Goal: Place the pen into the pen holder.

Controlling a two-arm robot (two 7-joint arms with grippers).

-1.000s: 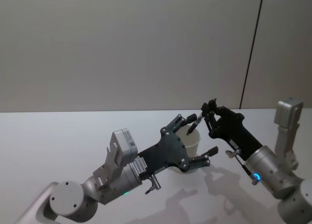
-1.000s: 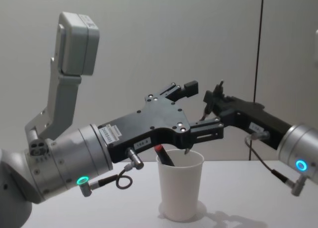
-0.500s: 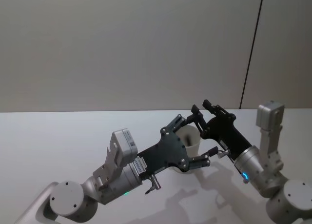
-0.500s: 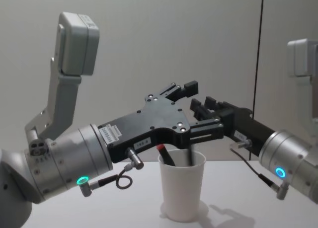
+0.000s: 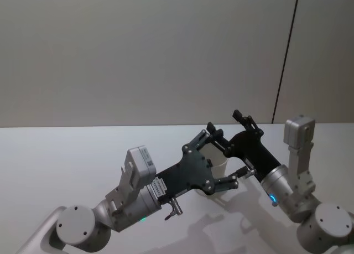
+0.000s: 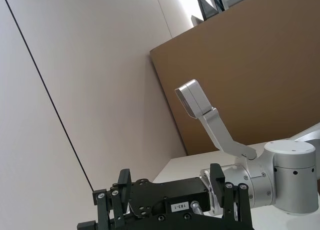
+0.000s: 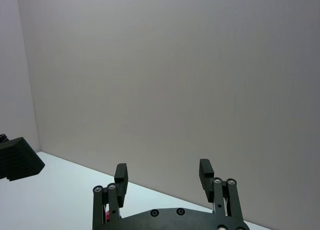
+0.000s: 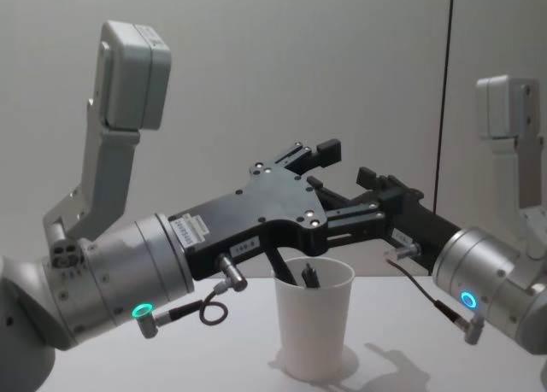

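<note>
The pen holder (image 8: 314, 328) is a white paper cup on the table, mostly hidden behind my left gripper in the head view, where a part of its wall (image 5: 222, 166) shows. A dark pen (image 8: 310, 277) stands inside it, its end just above the rim, beside a second dark stick (image 8: 285, 268) leaning on the rim. My left gripper (image 8: 343, 184) hovers open over the cup's mouth and is also in the head view (image 5: 220, 159). My right gripper (image 5: 227, 123) stands open and empty just above the cup, its fingers apart in its wrist view (image 7: 163, 171).
The white table (image 5: 66, 154) stretches left of the arms, and a grey wall rises behind it. The right arm's silver wrist (image 6: 282, 177) and camera bracket (image 6: 196, 98) sit close to my left gripper. A left gripper finger (image 7: 15, 159) shows at the right wrist view's edge.
My right gripper held the pen over the cup, then opened. The pen dropped into the cup and settled lower. The right arm drew nearer to the cup; the left arm stayed still.
</note>
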